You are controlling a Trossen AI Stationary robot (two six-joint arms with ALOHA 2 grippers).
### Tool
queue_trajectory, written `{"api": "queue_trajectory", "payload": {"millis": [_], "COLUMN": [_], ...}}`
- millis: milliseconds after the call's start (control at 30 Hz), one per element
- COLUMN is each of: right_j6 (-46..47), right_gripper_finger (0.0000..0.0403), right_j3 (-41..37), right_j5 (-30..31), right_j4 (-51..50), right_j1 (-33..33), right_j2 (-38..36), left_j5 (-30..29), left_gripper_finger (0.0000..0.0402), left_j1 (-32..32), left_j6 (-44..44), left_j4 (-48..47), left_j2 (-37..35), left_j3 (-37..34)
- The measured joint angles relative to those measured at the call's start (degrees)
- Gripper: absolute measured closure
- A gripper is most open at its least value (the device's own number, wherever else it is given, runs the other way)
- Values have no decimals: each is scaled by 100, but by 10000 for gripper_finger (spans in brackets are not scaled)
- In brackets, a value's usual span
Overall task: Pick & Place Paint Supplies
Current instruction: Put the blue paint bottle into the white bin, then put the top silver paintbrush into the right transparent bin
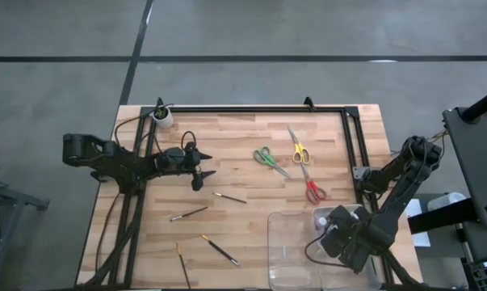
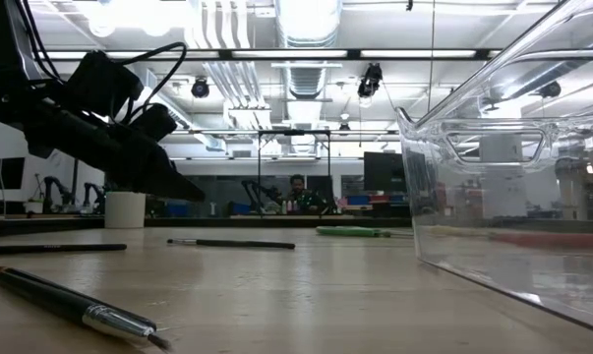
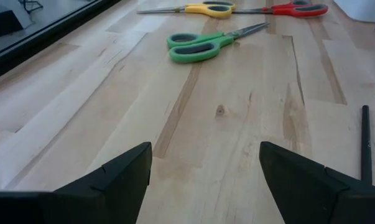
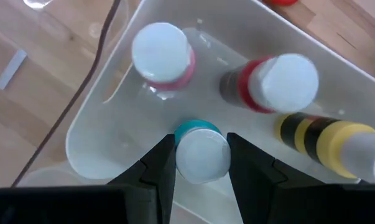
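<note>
My right gripper (image 4: 201,167) points down into a corner compartment of the clear tray (image 1: 291,263) and is shut on a teal paint bottle (image 4: 203,152) with a pale cap. In that compartment a pink bottle (image 4: 162,53) and a red bottle (image 4: 274,81) stand, and a yellow bottle (image 4: 336,142) stands too. My left gripper (image 1: 204,166) waits open just above the left part of the table. Green scissors (image 1: 269,159), yellow scissors (image 1: 298,149), red scissors (image 1: 312,188) and several thin brushes (image 1: 188,213) lie flat on the wood. My right gripper pinches the teal bottle just under its pale cap (image 4: 203,155) between its two fingers (image 4: 159,165), coming from above and pointing down. The bottle is upright, cap toward the wrist. Its base is hidden, so I cannot tell whether it rests on the tray floor.
A small white cup (image 1: 162,115) stands at the far left corner. A black frame rail (image 1: 251,109) runs along the far edge and down the right side. Bare wood lies between the scissors and my left gripper. In the low view the tray wall (image 2: 493,216) fills the right.
</note>
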Motion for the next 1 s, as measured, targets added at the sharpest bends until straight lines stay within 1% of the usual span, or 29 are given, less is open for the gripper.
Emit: {"api": "queue_trajectory", "payload": {"millis": [167, 433, 500, 667, 767, 867, 1000], "right_j6": [25, 25, 25, 77, 91, 90, 88], "right_gripper_finger": [287, 284, 272, 213, 186, 173, 170], "right_j3": [-167, -189, -191, -203, -207, -207, -145], "right_j5": [1, 9, 67, 61, 68, 73, 95], "right_j4": [137, 151, 145, 145, 163, 165, 140], "right_j1": [-2, -2, -2, -4, -3, -2, -2], "right_j2": [-52, -79, -77, -49, -47, -51, -51], "left_j5": [0, 0, 0, 0, 0, 0, 0], "left_gripper_finger": [98, 98, 98, 98, 98, 98, 98], "left_j1": [0, 0, 0, 0, 0, 0, 0], "left_j6": [0, -2, -2, -2, -3, -4, -5], "left_j4": [-1, -3, -3, -4, -4, -7, -6], "left_j2": [0, 0, 0, 0, 2, 2, 2], "left_j3": [0, 0, 0, 0, 0, 0, 0]}}
